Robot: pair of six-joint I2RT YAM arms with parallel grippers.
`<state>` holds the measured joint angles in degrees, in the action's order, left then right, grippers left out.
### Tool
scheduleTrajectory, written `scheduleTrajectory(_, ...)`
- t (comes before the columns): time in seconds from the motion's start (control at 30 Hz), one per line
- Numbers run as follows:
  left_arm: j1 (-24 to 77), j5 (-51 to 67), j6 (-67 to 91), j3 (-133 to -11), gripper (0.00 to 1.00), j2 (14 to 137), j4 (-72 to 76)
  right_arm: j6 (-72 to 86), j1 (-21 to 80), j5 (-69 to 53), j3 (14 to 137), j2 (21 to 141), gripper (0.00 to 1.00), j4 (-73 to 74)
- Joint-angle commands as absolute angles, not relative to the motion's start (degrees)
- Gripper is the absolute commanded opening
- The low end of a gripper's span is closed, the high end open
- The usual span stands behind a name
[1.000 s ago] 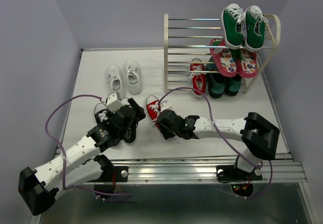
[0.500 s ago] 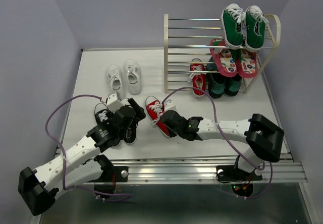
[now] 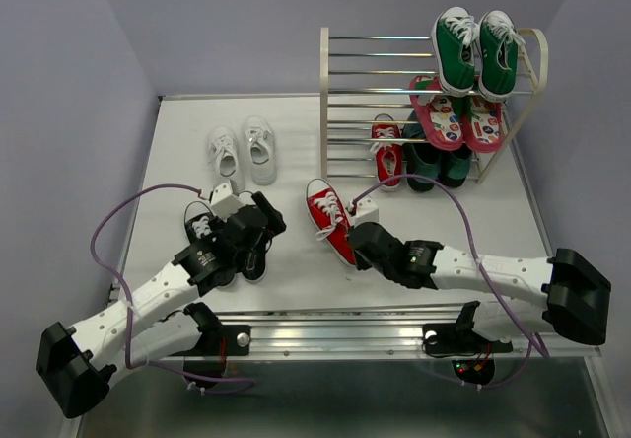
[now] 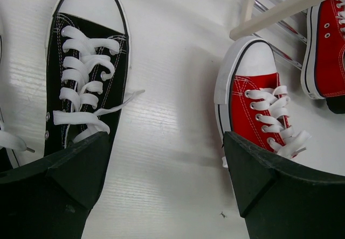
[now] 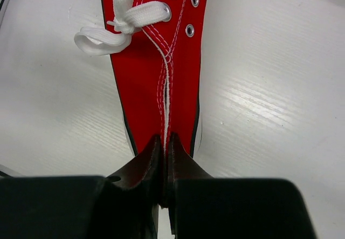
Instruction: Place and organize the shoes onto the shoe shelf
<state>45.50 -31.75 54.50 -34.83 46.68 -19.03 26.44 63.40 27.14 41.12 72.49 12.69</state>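
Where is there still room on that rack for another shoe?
On the rack, the left half of the upper tiers is bare, beside the green sneakers and flip-flops. Lower down, a gap lies left of the shelved red shoe. The right side is full throughout.

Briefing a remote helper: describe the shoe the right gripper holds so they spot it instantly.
Find the cream-white shoe shelf at the back right. Just before its left post is a red sneaker, heel pinched by the right gripper. Its twin sits on the shelf.
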Motion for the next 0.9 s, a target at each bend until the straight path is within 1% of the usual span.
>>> scheduleTrajectory(0.0,45.09,-33.13,54.05,-35.51,0.99,47.20,-17.67,28.91,63.46,32.60,41.57,69.44,0.01,7.20)
scheduleTrajectory(0.23,45.09,-33.05,53.97,-35.77,0.99,47.55,-17.05,31.99,63.46,37.17,40.87,64.43,0.01,12.56)
scheduleTrajectory(0.43,45.09,-33.05,53.35,-36.12,0.99,47.99,-16.53,34.19,63.46,40.08,41.75,63.81,0.01,16.08)
scheduleTrajectory(0.6,45.09,-33.13,53.00,-36.30,0.99,48.25,-16.44,34.80,61.36,39.99,43.41,65.39,0.01,16.26)
scheduleTrajectory(0.8,45.09,-33.05,52.65,-36.39,0.99,48.34,-16.08,35.15,59.41,42.10,47.98,70.74,0.01,16.08)
scheduleTrajectory(0.87,45.09,-32.96,52.73,-36.12,0.99,48.34,-15.91,34.46,57.92,41.66,48.95,72.76,0.01,13.98)
